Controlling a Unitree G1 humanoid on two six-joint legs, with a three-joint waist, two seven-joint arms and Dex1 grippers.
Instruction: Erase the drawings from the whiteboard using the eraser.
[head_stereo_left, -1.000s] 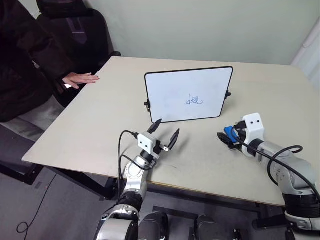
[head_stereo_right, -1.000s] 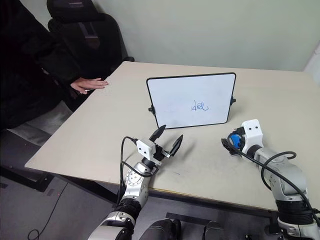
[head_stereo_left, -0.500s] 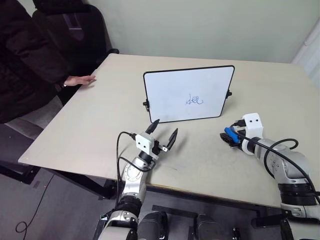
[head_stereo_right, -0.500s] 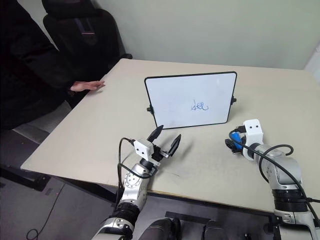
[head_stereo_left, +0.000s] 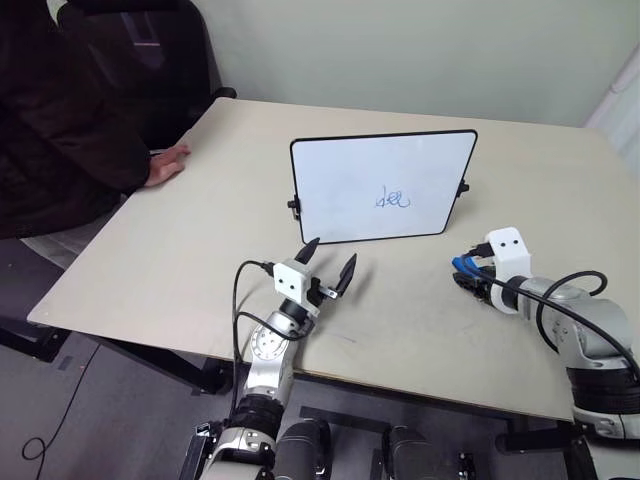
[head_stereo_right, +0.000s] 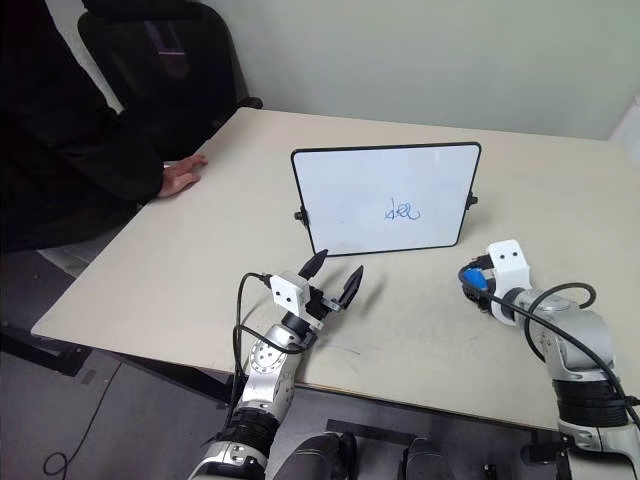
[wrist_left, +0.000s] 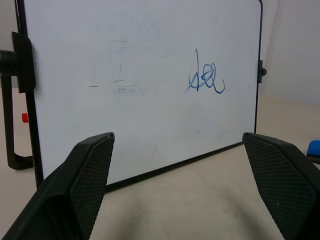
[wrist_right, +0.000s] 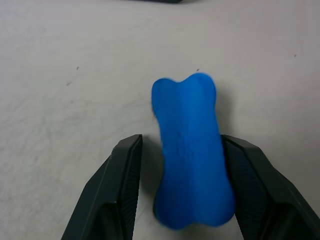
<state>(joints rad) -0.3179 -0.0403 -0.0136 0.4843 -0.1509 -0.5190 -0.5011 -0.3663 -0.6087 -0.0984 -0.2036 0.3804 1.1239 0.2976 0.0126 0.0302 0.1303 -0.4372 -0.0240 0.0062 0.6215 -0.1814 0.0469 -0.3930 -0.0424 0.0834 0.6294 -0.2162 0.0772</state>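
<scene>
Now the eraser (wrist_right: 192, 150) lies between the right gripper's (wrist_right: 182, 192) fingers.

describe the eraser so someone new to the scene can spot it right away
On the beige table, look right of the upright whiteboard. The eraser lies there between the right gripper fingers: a small bright blue, bone-shaped block, the only blue object on the tabletop.

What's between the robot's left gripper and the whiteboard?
Nothing: just bare table between the left gripper and the whiteboard, as both eye views show.

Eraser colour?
Bright blue; the eraser shows best in the right wrist view.
</scene>
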